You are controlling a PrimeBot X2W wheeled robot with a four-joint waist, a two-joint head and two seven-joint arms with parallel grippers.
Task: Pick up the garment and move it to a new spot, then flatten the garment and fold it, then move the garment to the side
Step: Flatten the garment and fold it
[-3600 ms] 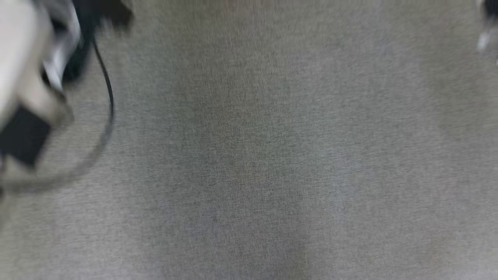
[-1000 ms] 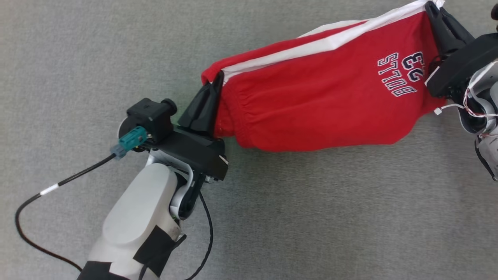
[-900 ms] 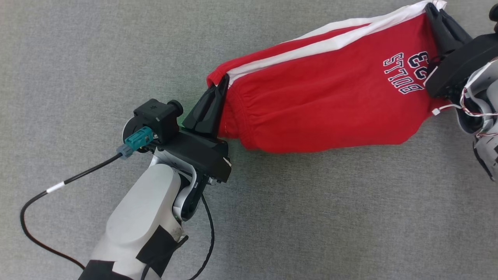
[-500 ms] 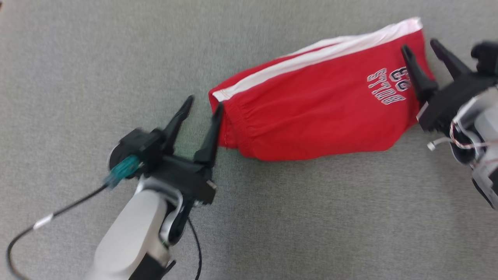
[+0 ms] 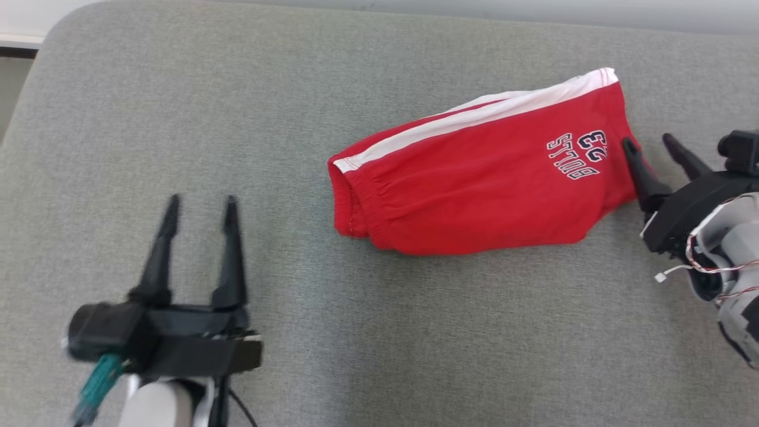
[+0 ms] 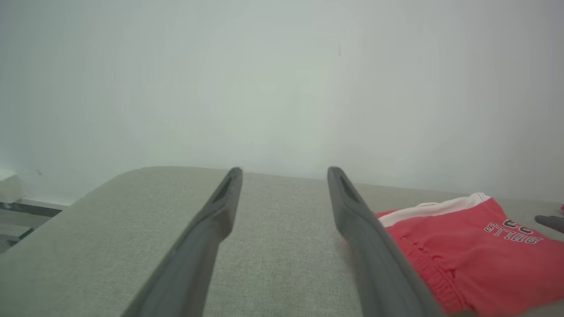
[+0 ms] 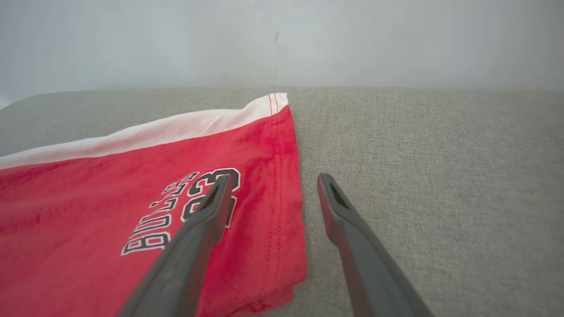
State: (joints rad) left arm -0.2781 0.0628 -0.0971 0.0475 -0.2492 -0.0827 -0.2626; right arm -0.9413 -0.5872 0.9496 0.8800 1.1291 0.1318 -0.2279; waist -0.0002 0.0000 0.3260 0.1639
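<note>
Two grips released: left hand point(image 5: 201, 200), right hand point(image 5: 646, 140) spread, shorts point(image 5: 474, 190) free.

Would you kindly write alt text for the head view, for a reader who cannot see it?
Red shorts with a white side stripe and dark lettering lie on a grey fabric surface. The left gripper sits lower left, jaws open, apart from them; the right gripper, jaws open, is by their right end.

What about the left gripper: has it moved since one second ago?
Yes. The left gripper released the white-striped red cloth shorts and drew back down-left from them in head view; grey fabric surface now separates them.
</note>
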